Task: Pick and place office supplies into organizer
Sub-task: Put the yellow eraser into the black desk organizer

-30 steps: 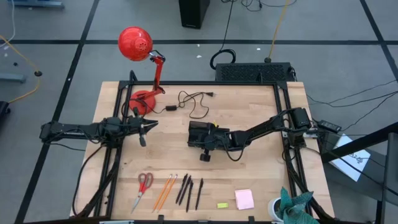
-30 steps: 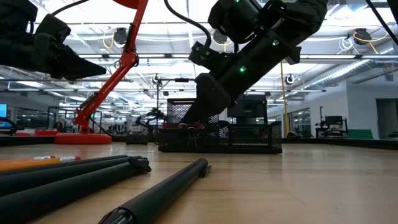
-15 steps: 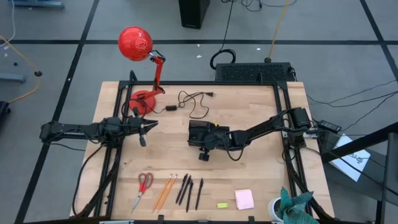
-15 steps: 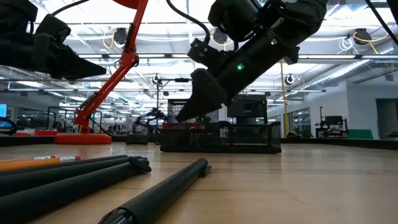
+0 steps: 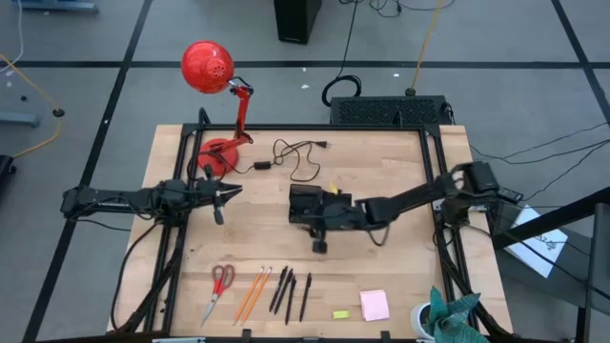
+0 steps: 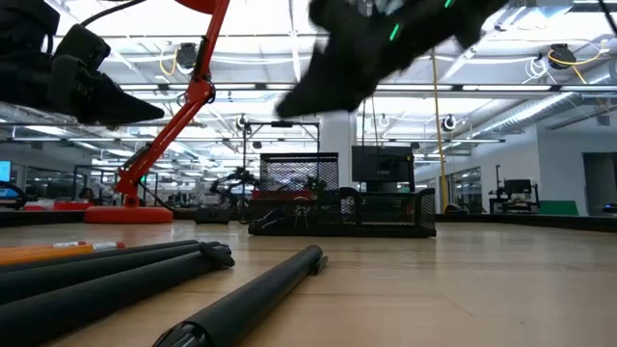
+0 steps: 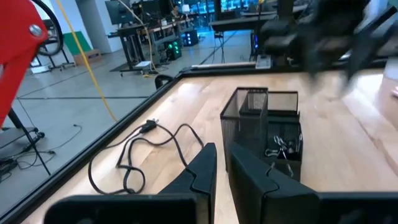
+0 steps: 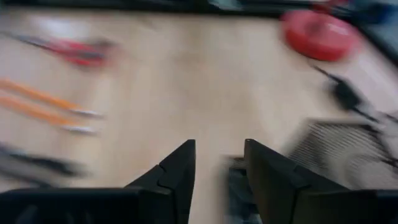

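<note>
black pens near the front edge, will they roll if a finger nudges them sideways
Probably. The black pens look round and slim in the low view, lying flat on the smooth wooden table, so a sideways push likely rolls them. They look stiff and light, so gripping one across its barrel seems safer.
</note>
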Motion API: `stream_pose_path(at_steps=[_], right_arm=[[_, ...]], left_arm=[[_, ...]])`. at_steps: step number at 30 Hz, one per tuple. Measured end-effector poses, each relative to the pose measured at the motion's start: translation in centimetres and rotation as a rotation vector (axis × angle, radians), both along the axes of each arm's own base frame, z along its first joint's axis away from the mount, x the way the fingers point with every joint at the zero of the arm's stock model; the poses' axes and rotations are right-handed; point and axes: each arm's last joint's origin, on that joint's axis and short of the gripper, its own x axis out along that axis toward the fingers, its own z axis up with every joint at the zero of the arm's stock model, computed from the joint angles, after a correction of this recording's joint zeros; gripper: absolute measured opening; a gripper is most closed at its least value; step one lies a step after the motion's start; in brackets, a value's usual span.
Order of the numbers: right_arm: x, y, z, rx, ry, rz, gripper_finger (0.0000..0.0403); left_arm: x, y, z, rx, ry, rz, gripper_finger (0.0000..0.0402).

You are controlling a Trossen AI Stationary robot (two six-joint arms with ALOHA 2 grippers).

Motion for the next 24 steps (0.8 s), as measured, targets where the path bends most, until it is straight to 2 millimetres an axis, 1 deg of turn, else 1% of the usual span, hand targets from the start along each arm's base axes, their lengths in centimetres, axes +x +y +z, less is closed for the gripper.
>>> stream_pose_path(at_steps=[2,4,7,10,13,16,21,24], right_arm=[[-0.8,1.8,1.3,0.073,-0.019,0.092,0.0131],[-1.6,4.2,2.0,0.116,-0.031,0.193,0.0131],[-3.1,7.8,2.0,0.172,-0.003,0.34,0.0131],[-4.4,10.3,1.7,0.231,0.046,0.412,0.0131],[-5.6,12.0,1.3,0.276,0.116,0.415,0.0131],[-6.2,13.2,0.6,0.332,0.158,0.383,0.013],[-6.5,14.8,-2.4,0.367,0.272,0.34,0.0135],[-6.8,15.1,-3.2,0.436,0.353,0.312,0.0149]], left_arm=[[0.0,0.0,-0.1,0.0,0.015,0.0,0.0047],[0.0,0.0,-0.2,0.0,0.019,0.0,0.0047],[0.0,0.0,-0.2,0.0,0.018,0.0,0.0047],[0.0,0.0,-0.2,-0.001,0.016,0.0,0.0047],[0.0,0.0,-0.1,-0.018,0.011,0.003,0.0047],[0.0,0.0,-0.1,-0.023,0.008,0.003,0.0047],[0.0,0.0,-0.1,-0.023,0.007,0.003,0.0047],[0.0,0.0,-0.1,-0.02,0.008,0.003,0.0047]])
